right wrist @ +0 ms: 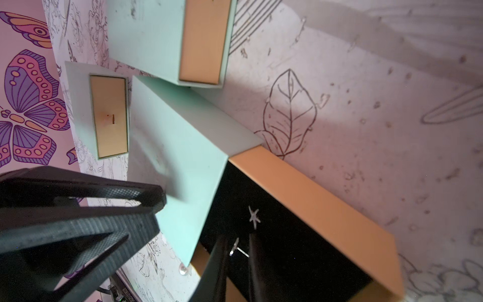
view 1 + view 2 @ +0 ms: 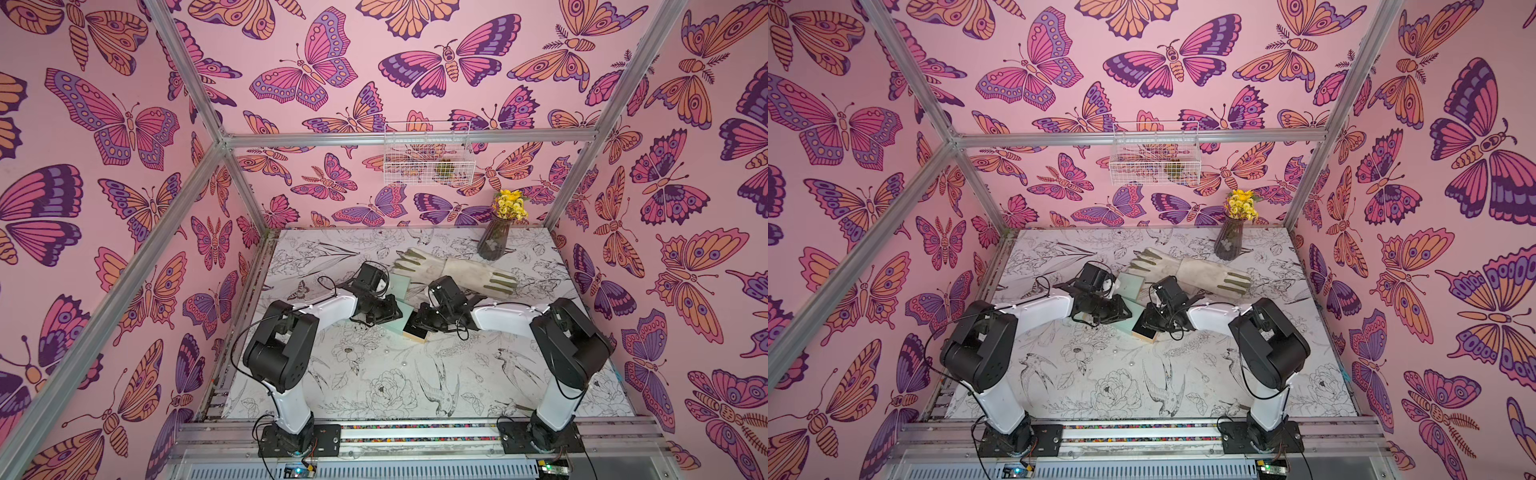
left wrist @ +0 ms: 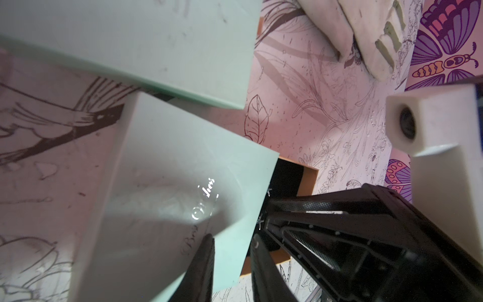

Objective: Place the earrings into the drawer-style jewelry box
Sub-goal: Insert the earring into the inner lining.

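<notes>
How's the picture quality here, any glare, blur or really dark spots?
Left wrist view: glare blooms on the silver lettering on the mint box, shadow crossing it. Right wrist view: the drawer lining reads pure black, but the loose star earring and the second earring at the right end effector look sharp. Both top views: soft, even light on the table.

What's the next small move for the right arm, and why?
Probably close the right gripper a little: the star earring that looks to be between its fingers sits in the open drawer, where a second earring lies, and the left gripper steadies the jewelry box.
</notes>
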Motion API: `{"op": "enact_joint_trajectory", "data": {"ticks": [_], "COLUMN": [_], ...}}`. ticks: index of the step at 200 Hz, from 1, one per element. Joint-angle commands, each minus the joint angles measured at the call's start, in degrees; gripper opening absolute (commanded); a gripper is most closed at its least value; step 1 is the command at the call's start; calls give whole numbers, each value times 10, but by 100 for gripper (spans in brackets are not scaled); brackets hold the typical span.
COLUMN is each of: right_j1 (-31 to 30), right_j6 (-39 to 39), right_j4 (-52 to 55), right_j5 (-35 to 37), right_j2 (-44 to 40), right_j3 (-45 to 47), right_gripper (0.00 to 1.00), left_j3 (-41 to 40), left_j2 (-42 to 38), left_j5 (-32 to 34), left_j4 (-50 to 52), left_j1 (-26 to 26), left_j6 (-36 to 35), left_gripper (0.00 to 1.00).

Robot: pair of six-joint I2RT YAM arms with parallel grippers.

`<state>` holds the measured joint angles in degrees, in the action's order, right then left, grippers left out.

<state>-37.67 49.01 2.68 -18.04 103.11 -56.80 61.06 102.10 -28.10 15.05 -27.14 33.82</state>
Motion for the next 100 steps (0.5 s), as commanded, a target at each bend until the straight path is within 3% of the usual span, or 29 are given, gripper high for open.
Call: {"op": "enact_joint_trajectory", "data": {"ticks": [1, 100], "right_j1": [-5, -8], "right_j6": [-12, -16], "right_j4": [12, 27], "right_j5": [-2, -9], "right_j2": [4, 32], "right_j3": [-21, -32], "right_gripper": [19, 19], "left_j3": [-3, -3], "left_j2": [22, 25], "left_j5": [15, 13], "left_j4": [34, 34], "left_j1": [-3, -3], "left_j6": [-9, -9], "left_gripper": [28, 28]}}
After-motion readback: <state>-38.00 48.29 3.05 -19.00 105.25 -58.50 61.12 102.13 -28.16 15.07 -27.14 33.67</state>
